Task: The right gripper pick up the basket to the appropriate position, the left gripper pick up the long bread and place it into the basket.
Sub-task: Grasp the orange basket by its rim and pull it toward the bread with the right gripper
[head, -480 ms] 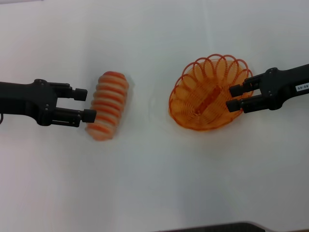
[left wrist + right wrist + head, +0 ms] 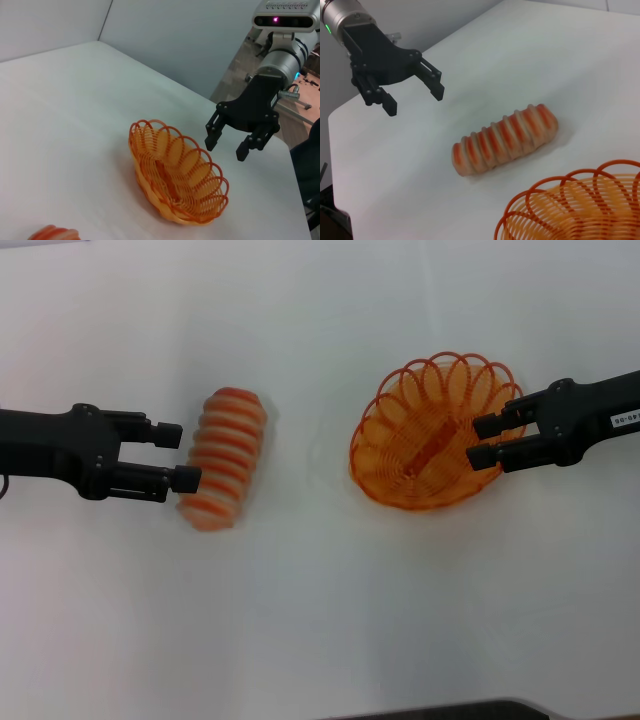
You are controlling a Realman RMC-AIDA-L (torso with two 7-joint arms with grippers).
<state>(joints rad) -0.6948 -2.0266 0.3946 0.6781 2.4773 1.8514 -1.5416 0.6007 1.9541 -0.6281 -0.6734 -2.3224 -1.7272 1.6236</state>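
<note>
On the white desk (image 2: 320, 620), the oval orange wire basket with a looped scalloped rim (image 2: 432, 432) sits to the right, and the long bread, a loaf with orange and cream crosswise stripes (image 2: 224, 457), lies well apart to its left. The black two-fingered right gripper (image 2: 485, 440) hangs over the basket's right rim with its jaws released, holding nothing. The black two-fingered left gripper (image 2: 178, 453) is just beside the bread's left side, its jaws likewise spread and empty; the fingertips do not touch the loaf.
</note>
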